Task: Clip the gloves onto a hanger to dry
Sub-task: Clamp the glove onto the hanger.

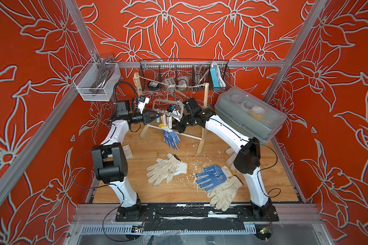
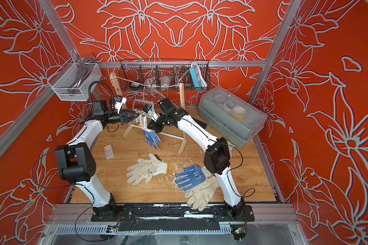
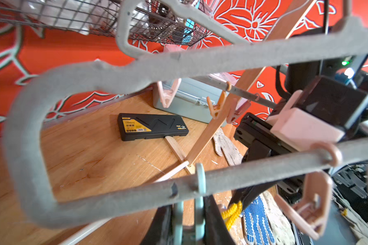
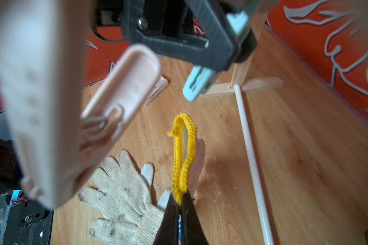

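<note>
Reckoning the dotted glove [image 1: 170,137] limp and light, I pinch its firmer yellow cuff [image 4: 184,148] with my right fingers [image 4: 168,224] where it dangles mid-frame in a top view, while my left fingers [image 3: 159,227] squeeze a teal clip [image 4: 197,84].

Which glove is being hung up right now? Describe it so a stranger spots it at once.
Find the wooden rack at the back of the table, with its grey hanger. Just below it, the right end effector pinches one glove by its yellow cuff. It is the only glove off the table, its blue-dotted fingers dangling; the other blue-dotted glove lies flat.
</note>
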You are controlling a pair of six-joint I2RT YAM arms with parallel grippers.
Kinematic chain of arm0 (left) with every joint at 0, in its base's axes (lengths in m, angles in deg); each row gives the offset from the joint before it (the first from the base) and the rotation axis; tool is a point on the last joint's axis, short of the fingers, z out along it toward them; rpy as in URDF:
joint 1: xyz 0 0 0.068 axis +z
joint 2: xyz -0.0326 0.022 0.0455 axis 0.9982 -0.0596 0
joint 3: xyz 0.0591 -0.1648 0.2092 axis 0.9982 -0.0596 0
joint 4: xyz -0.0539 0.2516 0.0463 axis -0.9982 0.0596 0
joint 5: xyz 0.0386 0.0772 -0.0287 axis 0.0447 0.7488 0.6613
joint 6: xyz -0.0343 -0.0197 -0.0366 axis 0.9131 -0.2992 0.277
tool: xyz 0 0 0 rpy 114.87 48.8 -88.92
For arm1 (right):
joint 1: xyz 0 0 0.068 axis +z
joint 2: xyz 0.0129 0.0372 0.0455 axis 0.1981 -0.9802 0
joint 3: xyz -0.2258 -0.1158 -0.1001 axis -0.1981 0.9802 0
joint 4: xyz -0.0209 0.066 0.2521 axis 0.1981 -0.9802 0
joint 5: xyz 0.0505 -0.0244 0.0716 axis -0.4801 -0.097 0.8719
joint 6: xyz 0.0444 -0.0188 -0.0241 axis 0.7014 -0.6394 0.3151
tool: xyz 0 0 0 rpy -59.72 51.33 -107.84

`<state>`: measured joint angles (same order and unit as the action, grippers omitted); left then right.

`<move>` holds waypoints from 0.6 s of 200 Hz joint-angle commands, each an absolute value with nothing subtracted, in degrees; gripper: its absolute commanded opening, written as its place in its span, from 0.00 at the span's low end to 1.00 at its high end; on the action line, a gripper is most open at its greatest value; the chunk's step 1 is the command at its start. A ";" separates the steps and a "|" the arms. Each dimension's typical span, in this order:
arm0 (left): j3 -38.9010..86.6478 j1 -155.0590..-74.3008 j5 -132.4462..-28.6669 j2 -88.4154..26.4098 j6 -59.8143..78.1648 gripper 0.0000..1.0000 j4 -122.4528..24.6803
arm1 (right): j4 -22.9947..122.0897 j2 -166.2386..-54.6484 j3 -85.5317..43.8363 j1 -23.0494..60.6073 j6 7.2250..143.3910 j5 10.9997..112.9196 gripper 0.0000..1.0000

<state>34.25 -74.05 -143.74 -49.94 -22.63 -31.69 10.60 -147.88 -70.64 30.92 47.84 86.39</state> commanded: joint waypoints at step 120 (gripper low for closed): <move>33.91 -75.97 -149.36 -48.47 -24.01 0.17 -34.13 | 12.21 -155.96 -79.17 29.84 48.08 93.99 0.00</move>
<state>33.16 -75.40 -146.89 -49.94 -23.40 -32.67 12.52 -154.61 -77.37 29.70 47.05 92.51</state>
